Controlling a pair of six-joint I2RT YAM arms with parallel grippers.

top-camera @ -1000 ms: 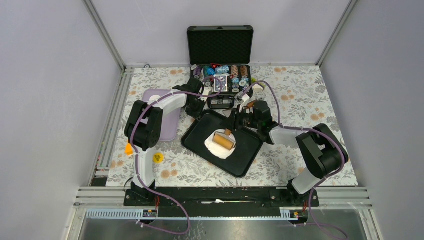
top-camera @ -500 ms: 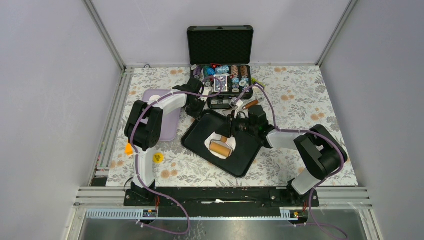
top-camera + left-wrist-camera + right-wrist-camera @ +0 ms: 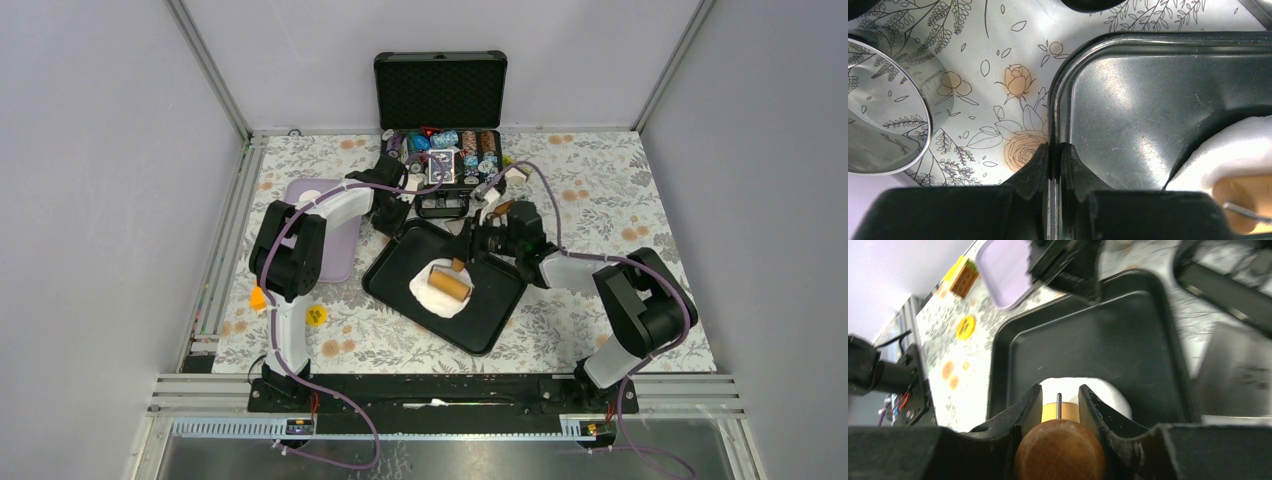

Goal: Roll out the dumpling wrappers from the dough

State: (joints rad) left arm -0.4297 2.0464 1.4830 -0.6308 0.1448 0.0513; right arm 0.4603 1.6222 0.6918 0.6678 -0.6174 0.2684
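Hiding much of the dough (image 3: 419, 289), the rolling pin (image 3: 450, 285) lies across it.

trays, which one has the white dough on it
The black metal tray at the centre: flat white dough lies on it under a wooden rolling pin. The lavender plastic tray left of it has a round white piece too.

Top external looks steeply down from above and behind the arm bases (image 3: 278, 385), far enough to take in the whole floral table (image 3: 620, 200). Left wrist hangs very close over a corner of the black tray (image 3: 1128, 100), facing down. Right wrist looks low across it toward the table's left side. All three share the tray and the dough (image 3: 422, 296).
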